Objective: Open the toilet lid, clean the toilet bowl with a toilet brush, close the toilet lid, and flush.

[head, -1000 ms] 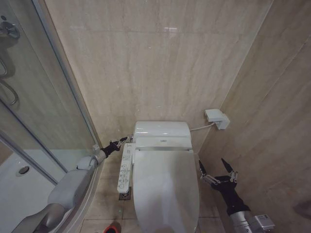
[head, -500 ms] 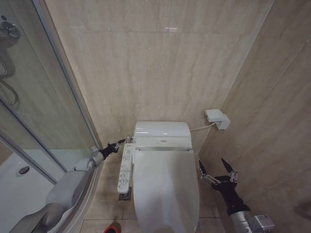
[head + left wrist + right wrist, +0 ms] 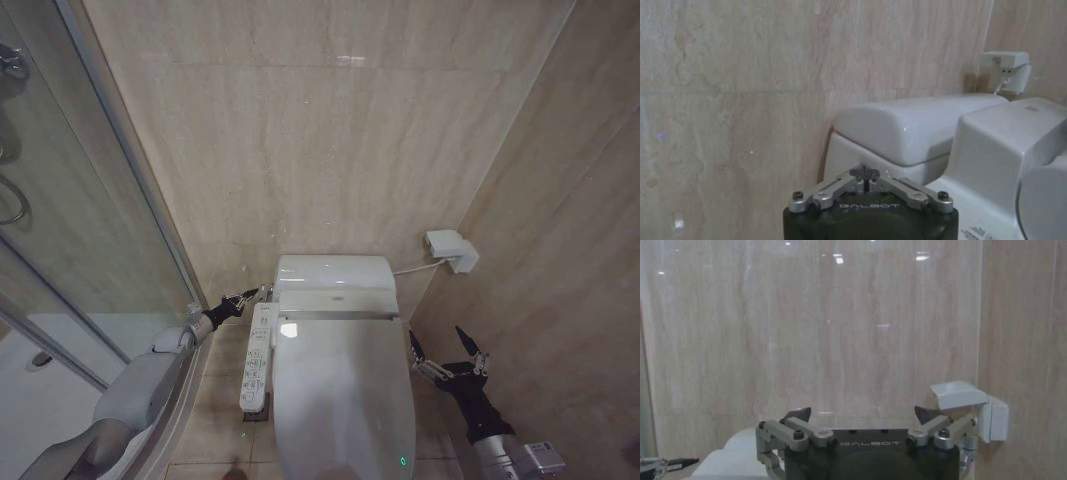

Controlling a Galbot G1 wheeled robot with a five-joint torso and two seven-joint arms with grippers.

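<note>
Lid [image 3: 345, 400] is down; left tool [image 3: 247, 296], pinched shut, sits by the tank's [image 3: 333, 272] left corner, closest. Right tool [image 3: 444, 349] spread open.

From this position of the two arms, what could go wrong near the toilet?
1. The left gripper, shut, points at the narrow gap between the tank and the control strip; it could bump the buttons by mistake.
2. The left arm lies close to the glass shower wall and might scrape it.
3. The right gripper, open, hangs beside the closed toilet lid near the side wall; there seems to be little room to swing.
</note>
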